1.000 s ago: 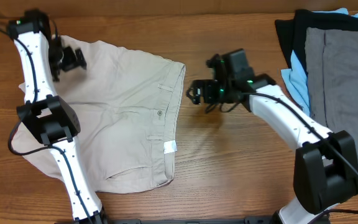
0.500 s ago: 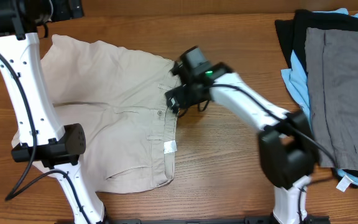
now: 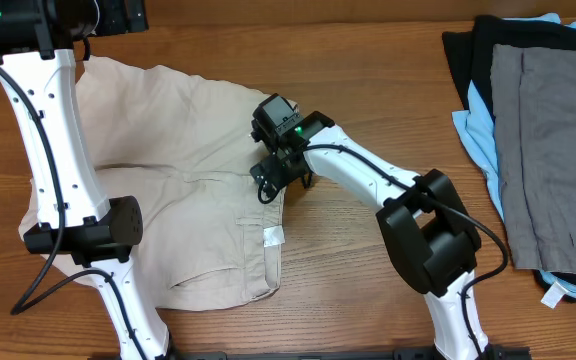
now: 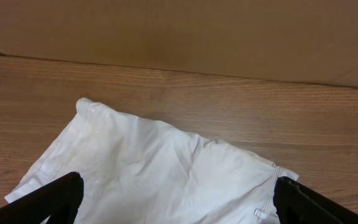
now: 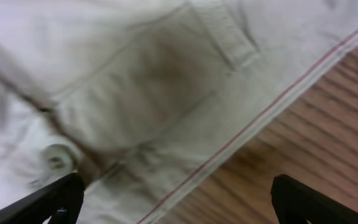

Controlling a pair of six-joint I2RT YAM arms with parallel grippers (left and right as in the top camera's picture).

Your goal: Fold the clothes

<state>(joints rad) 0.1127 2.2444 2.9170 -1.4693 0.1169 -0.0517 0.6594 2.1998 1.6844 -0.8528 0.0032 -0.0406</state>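
The pale beige cloth shorts [image 3: 188, 190] lie unfolded on the left half of the wooden worktop [image 3: 368, 80], waistband toward the middle and legs toward the left. My right pincer [image 5: 174, 202] is spread and holding nothing, low over the waistband edge close to the round fly button [image 5: 56, 158]. My worry is the bite: the hem runs diagonally under the jaws with bare wood just beside it, so a slightly offset closure would nip only the top layer, or slip off onto the worktop. Then the fold would drag one layer and bunch the rest. The left pincer [image 4: 176, 202] is also spread and empty, looking down from well above the far corner of the shorts. If the right side lifts alone, the cloth will likely skew – and the left arm over the near leg could snag it
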